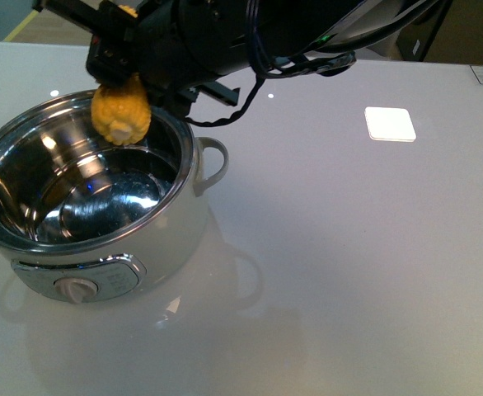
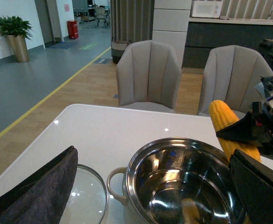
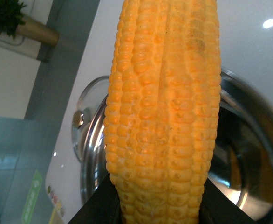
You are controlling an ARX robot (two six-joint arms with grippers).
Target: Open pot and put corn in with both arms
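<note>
I saw the right gripper point(image 1: 111, 59) pinching the corn point(image 1: 120, 111) over the far rim of the open pot point(image 1: 175, 231), upper left of the front frame. The left gripper point(image 2: 153, 172) stood spread wide and held nothing, with the glass lid point(image 2: 87, 196) on the table beside the pot.

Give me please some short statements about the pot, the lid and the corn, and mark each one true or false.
1. The pot is closed. False: it is open; the glass lid lies on the table beside it.
2. The right tool holds the corn. True.
3. The corn lies on the pot's bottom. False: it hangs above the rim.
4. The pot's dial faces the front camera. True.
</note>
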